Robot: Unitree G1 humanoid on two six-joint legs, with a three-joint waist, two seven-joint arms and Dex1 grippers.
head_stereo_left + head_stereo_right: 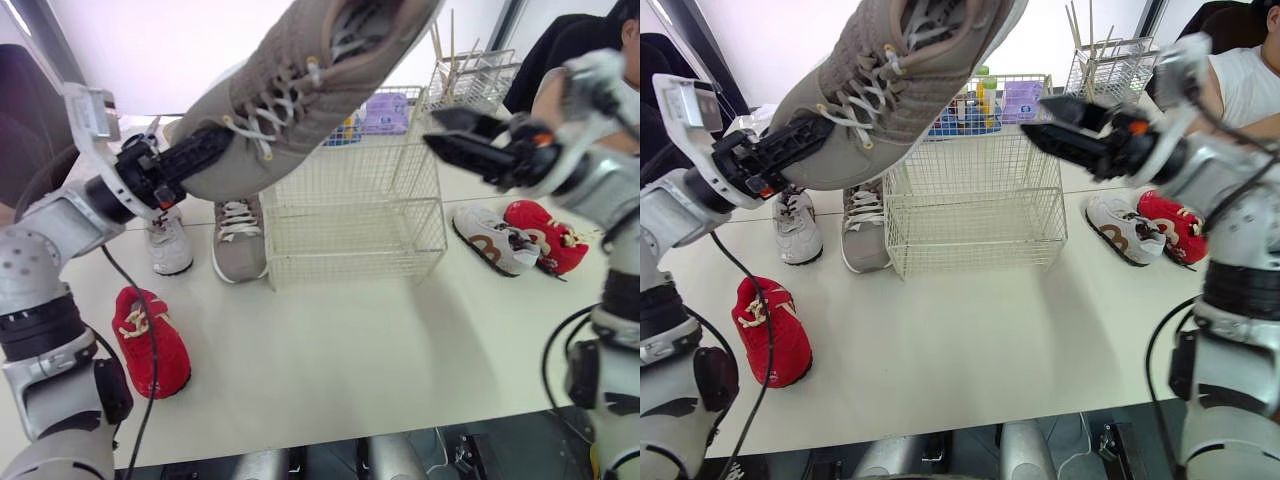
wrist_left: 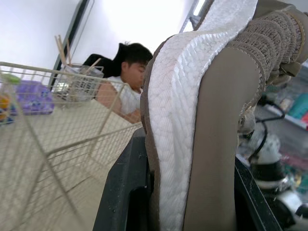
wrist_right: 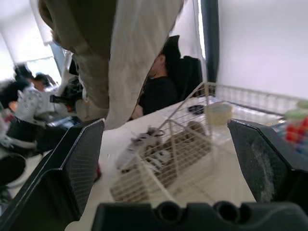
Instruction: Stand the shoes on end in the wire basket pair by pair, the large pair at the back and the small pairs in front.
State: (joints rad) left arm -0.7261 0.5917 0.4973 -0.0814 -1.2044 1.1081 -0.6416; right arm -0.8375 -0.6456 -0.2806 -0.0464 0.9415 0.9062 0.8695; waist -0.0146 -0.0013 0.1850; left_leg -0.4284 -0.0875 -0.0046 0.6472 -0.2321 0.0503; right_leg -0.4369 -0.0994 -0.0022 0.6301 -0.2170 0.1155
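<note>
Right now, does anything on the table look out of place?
The red pair is split: one red shoe lies left of the wire basket, the other red shoe on its right, beside a white-and-brown sneaker.

Left arm raised at frame left, left gripper (image 1: 205, 150) clamped on a tan shoe (image 1: 300, 85), right arm reaching in from upper right, right gripper (image 1: 430, 127) spread wide

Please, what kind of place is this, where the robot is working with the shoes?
Probably an indoor lab or test room: a plain white table holds loose shoes and a wire basket, a person sits by its far edge, and the left gripper holds up a large shoe.
</note>
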